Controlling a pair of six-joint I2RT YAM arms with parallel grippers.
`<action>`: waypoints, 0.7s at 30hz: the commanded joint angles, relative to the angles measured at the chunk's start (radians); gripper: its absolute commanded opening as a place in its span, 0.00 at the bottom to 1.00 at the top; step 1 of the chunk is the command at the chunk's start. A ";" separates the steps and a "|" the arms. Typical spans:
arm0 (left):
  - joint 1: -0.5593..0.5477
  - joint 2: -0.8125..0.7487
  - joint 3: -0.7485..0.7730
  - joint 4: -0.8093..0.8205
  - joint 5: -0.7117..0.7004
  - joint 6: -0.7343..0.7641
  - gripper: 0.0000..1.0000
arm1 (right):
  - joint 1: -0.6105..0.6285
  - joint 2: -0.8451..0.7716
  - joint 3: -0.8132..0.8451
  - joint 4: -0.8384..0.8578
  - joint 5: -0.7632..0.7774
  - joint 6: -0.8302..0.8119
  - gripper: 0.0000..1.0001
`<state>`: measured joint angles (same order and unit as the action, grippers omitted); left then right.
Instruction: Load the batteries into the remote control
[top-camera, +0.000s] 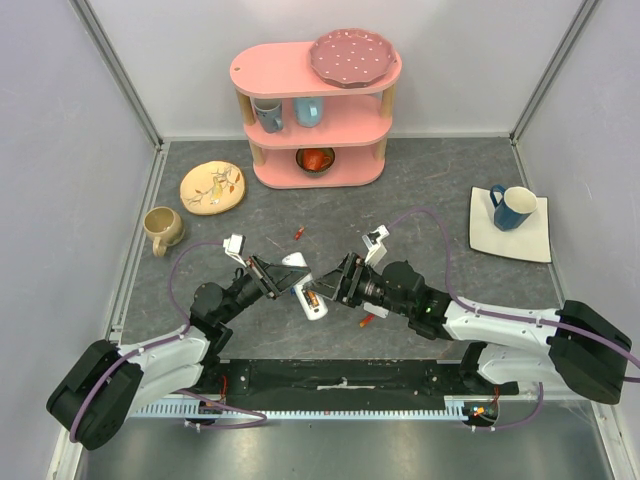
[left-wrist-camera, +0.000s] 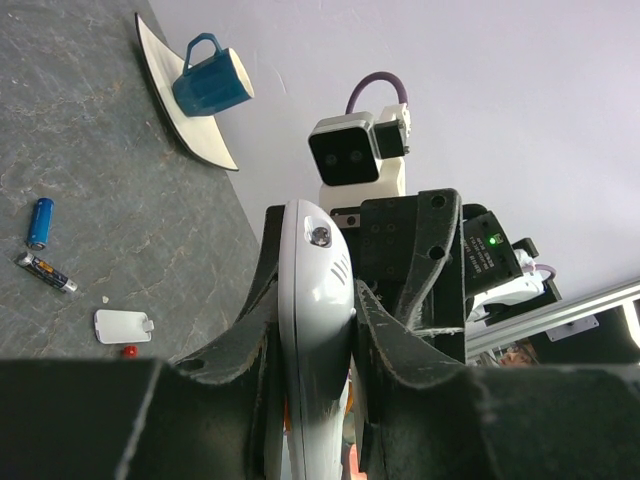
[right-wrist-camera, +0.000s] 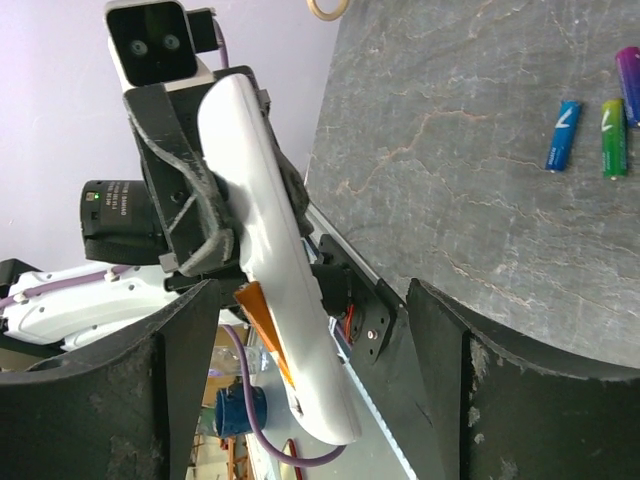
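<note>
Mug, beige (top-camera: 160, 229), stood at far left of the top view on the grey table (top-camera: 430, 180), with a yellow plate (top-camera: 212, 187) up and to its right.

Left gripper (top-camera: 272, 276), left of centre, was clenched on the remote control (top-camera: 308, 292). It pinched the white handset's sides and held it off the table between the two arms.

Orange-red battery (top-camera: 297, 234) lay loose above the handset, below the pink shelf (top-camera: 315, 110).

Right gripper (top-camera: 338, 284), right of centre, was released. Its fingers (right-wrist-camera: 180, 350) were spread wide on either side of the remote and apart from it.

Second orange-red battery (top-camera: 368, 320) lay just beneath that gripper.

Blue mug (top-camera: 512, 207) sat on a white square plate (top-camera: 535, 240) at far right.

In the left of the left wrist frame, a blue battery (left-wrist-camera: 40, 222), a dark battery (left-wrist-camera: 46, 272) and a small white panel (left-wrist-camera: 123, 325) lay on the table.
</note>
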<state>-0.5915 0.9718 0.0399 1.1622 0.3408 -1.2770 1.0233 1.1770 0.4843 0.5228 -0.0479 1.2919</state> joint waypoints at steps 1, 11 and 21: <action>-0.004 -0.004 0.006 0.076 -0.002 0.025 0.02 | -0.008 0.009 -0.023 0.049 0.006 0.030 0.82; -0.004 -0.008 0.006 0.077 -0.002 0.021 0.02 | -0.009 0.013 -0.029 0.049 0.006 0.037 0.80; -0.004 -0.016 0.018 0.079 -0.005 0.016 0.02 | -0.009 0.024 -0.049 0.068 -0.001 0.052 0.78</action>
<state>-0.5915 0.9714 0.0399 1.1614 0.3405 -1.2770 1.0180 1.1942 0.4557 0.5587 -0.0525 1.3270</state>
